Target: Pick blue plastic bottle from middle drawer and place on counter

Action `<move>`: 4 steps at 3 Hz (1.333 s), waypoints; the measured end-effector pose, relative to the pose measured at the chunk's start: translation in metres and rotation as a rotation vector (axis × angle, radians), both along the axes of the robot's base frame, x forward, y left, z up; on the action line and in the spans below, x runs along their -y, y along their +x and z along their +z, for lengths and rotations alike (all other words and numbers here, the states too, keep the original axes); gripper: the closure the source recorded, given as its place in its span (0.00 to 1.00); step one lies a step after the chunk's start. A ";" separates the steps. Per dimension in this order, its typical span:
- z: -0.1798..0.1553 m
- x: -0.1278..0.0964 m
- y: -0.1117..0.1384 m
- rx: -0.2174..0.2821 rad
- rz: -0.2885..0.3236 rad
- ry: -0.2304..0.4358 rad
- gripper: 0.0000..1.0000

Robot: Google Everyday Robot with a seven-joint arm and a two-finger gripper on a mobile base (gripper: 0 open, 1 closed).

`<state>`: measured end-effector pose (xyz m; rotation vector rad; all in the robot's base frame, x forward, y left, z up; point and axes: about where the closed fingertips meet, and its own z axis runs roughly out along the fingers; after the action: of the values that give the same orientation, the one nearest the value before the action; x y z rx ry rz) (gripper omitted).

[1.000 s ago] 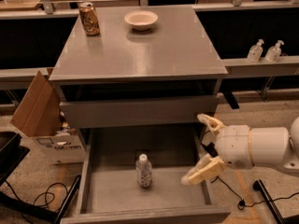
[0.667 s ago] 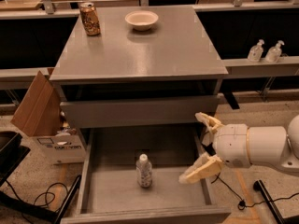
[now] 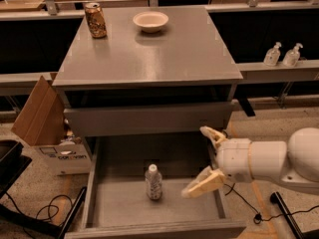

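Note:
The blue plastic bottle (image 3: 153, 182), clear with a white cap and a pale label, stands upright in the middle of the open middle drawer (image 3: 112, 204). My gripper (image 3: 205, 159) is open and empty, at the drawer's right side, about a hand's width to the right of the bottle. One cream finger points up and back, the other down toward the drawer floor. The grey counter (image 3: 149, 54) is the cabinet's top slab, above and behind the drawer.
A golden-brown can (image 3: 94, 20) and a white bowl (image 3: 150, 21) stand at the counter's back. The closed upper drawer front (image 3: 148, 118) overhangs the open drawer's rear. A cardboard box (image 3: 42, 121) sits left of the cabinet. Two pump dispenser bottles (image 3: 282, 54) stand on a ledge at right.
My gripper has shifted a little to the left, toward the bottle. The bottle has not moved.

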<state>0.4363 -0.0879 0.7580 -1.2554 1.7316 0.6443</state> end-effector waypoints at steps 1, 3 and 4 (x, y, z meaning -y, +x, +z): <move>-0.059 -0.028 0.018 -0.041 -0.007 0.052 0.00; -0.168 -0.060 0.058 -0.126 -0.029 0.117 0.00; -0.203 -0.071 0.071 -0.135 -0.028 0.143 0.00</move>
<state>0.5072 -0.0171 0.5554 -1.1086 1.7755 0.8384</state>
